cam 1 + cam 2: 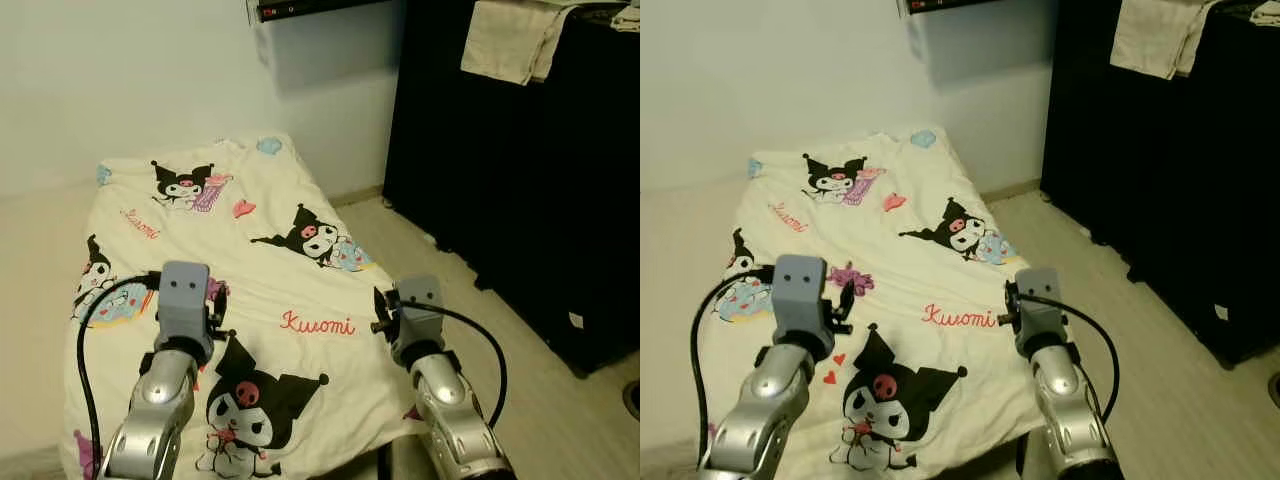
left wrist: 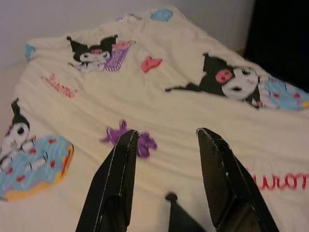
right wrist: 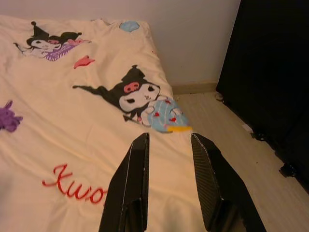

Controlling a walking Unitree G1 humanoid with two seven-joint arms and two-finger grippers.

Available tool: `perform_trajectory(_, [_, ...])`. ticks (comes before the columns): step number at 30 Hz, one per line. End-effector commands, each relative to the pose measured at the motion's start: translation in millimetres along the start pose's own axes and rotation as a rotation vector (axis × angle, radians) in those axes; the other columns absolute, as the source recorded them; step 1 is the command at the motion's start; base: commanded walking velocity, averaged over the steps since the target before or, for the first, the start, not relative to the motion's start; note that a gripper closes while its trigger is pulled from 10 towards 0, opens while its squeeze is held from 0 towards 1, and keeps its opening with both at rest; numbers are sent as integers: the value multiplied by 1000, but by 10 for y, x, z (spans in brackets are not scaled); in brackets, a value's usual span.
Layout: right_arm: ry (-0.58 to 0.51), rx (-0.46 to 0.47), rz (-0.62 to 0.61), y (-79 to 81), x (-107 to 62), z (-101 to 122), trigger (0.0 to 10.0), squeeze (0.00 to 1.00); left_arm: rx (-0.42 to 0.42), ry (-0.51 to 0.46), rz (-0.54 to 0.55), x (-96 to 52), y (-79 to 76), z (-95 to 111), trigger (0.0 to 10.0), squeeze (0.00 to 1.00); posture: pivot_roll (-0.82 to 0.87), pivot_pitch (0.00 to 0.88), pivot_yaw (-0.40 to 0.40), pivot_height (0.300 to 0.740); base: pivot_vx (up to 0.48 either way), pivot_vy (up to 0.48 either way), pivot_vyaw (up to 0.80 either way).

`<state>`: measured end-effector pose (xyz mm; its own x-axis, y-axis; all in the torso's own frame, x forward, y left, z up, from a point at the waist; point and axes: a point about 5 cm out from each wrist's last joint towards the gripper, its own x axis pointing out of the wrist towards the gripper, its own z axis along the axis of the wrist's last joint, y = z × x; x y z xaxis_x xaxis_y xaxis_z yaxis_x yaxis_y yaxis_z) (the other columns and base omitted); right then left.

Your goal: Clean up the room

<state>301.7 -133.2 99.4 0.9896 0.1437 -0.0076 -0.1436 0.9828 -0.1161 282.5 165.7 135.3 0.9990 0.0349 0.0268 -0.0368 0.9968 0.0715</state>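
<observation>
Blanket foot cut off below; both grippers parted, empty

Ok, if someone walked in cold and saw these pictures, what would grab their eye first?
The cream cartoon-print blanket, spread flat in front of the robot with black-eared characters and red script, stands out first. Both grippers, left and right, hang over its near end, fingers open and holding nothing. To the right stands a black cabinet with a beige cloth draped on top.

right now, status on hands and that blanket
Left hand open, right hand open, both empty above cartoon blanket. Blanket lies spread flat. Black cabinet on the right.
</observation>
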Motion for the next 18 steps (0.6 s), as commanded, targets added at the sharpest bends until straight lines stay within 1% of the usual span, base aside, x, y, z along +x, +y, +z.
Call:
perform_trajectory(1, [8,22,13,48,-23,-10,10000,0,23,9,11,-23,54,-36,10000,0,-81,35,37,655,0,0,0])
perform_trajectory(9, [8,21,33,79,-31,-15,10000,0,41,-8,20,-48,52,-48,10000,0,-80,29,33,690,0,0,0])
perform_trajectory(10, [9,22,35,78,-33,-12,10000,0,38,-18,31,-49,58,-43,10000,0,-78,26,32,700,0,0,0])
perform_trajectory(18, [14,26,52,94,-39,-6,10000,0,40,-24,33,-54,89,-35,10000,0,-74,24,29,735,0,0,0])
